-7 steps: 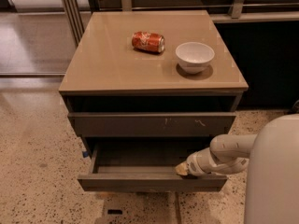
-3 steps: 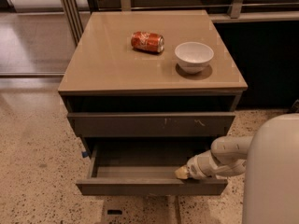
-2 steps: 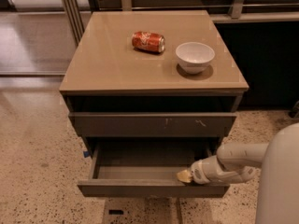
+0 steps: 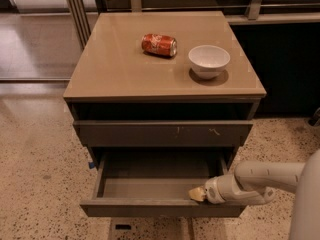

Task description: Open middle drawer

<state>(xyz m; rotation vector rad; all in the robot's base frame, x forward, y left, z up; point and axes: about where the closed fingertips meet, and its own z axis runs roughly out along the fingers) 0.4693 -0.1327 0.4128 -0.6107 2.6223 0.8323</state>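
Grey-brown and handleless, the middle drawer point(image 4: 160, 209) stands well out from the cabinet toward the near side, its grey inside showing and a small blue tab point(image 4: 91, 164) at its left end. Above it the upper drawer point(image 4: 162, 133), with white scratch marks on its front, sits nearly flush. The hand point(image 4: 198, 194) is at the right part of the open drawer's front wall, its tan tip touching the inner top edge, with the pale arm point(image 4: 265, 181) reaching in from the near right. Whether the closed hand is clamped on that wall cannot be told. By the look of it the opening is close to done, so the risks lie in what little travel remains. The contact point is far to the right of centre, so more pulling could skew the drawer on its runners and jam it. Pulling too far could bring it off its stops. With no handle to hold, the hand could also slip off the plain edge. A jolt to the cabinet might set the red soda can point(image 4: 159, 44), lying on its side on the tan surface point(image 4: 125, 64) near the white bowl point(image 4: 209, 60), rolling.
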